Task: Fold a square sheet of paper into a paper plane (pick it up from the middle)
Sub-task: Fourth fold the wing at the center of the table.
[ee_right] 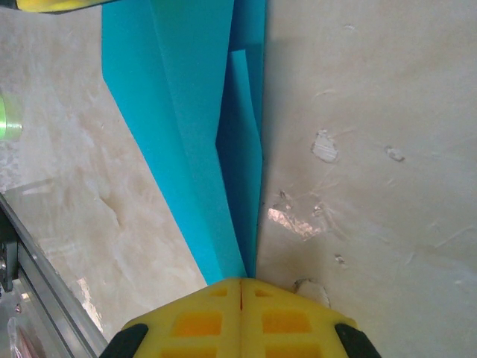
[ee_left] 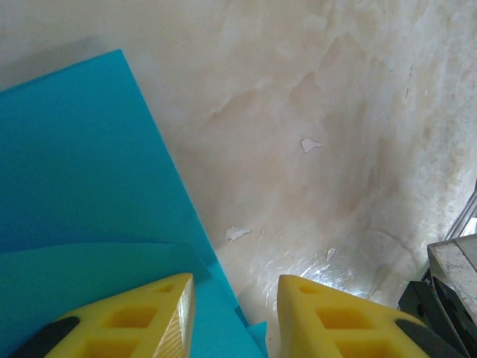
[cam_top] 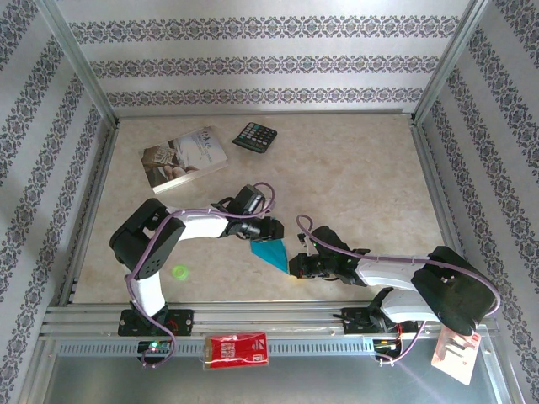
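Left hand [ee_left: 235,291] released, straddling the edge of the paper plane [cam_top: 271,252]. Right hand [ee_right: 241,287] clenched shut at its pointed tip. It lies flat on the surface [cam_top: 354,185] between both hands, near the front.

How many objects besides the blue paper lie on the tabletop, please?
3: a book at far left, a black calculator just right of it, and a small green disc near the front left. More may be hidden.

One folded blue paper sheet [cam_top: 271,253], one book [cam_top: 185,158], one calculator [cam_top: 255,136], one green disc [cam_top: 178,272], one red packet [cam_top: 237,349]. Two end effectors: left end effector [cam_top: 263,236], right end effector [cam_top: 295,268].
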